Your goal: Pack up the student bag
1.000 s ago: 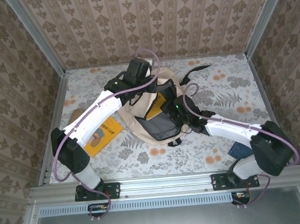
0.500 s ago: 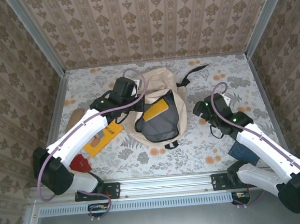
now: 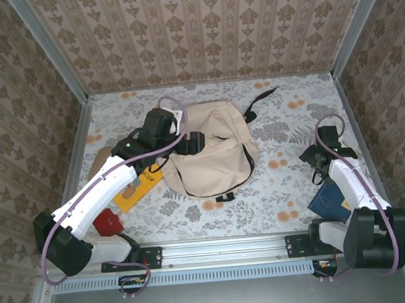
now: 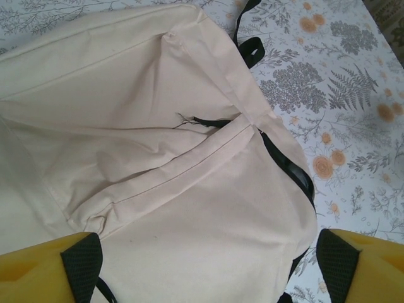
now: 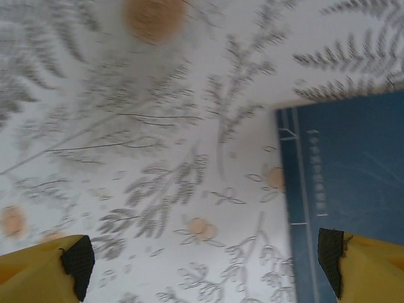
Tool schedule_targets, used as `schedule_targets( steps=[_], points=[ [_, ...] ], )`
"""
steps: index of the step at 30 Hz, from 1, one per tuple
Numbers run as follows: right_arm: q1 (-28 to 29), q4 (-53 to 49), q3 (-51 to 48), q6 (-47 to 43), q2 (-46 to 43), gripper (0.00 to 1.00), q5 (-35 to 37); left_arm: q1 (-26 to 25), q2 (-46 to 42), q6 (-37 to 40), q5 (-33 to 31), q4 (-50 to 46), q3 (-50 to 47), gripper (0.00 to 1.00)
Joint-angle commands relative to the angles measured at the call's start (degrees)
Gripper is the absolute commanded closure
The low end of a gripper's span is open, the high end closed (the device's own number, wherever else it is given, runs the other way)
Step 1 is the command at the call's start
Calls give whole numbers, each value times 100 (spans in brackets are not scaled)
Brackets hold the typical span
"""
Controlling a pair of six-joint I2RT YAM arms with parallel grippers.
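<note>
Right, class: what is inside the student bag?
The student bag lies with beige fabric folded over its mouth. Only a dark strip of the opening shows; any contents are covered.

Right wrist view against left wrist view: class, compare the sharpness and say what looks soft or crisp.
Right wrist view: blurred throughout, fern print on the tablecloth smeared, lettering on the blue book unreadable. Left wrist view: sharp, seams and loose thread on the student bag crisp, yellow fingertips softer.
</note>
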Motion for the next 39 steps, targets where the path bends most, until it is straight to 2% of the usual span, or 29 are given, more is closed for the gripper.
schedule_targets(
  steps=[1, 17, 24, 27, 34, 39],
  points=[
    [-293, 155, -168, -207, 171, 5, -320, 45, -140, 11, 25, 42, -123, 6],
    [-765, 657, -541, -82, 752, 6, -1175, 42, -17, -38, 227, 93, -177, 1],
    [-796, 1334, -655, -12, 922, 8, -2871, 15, 66, -65, 264, 105, -172, 0],
    [-555, 1688, -700, 318, 992, 8, -3257, 4, 114, -83, 271, 112, -146, 0],
    [608, 2471, -679, 1173, 1300, 8, -3377, -173, 463, -217, 370, 159, -14, 0],
    [1011, 2784, -632, 1437, 1552, 8, -3644, -461, 859, -262, 289, 90, 258, 0]
  ],
)
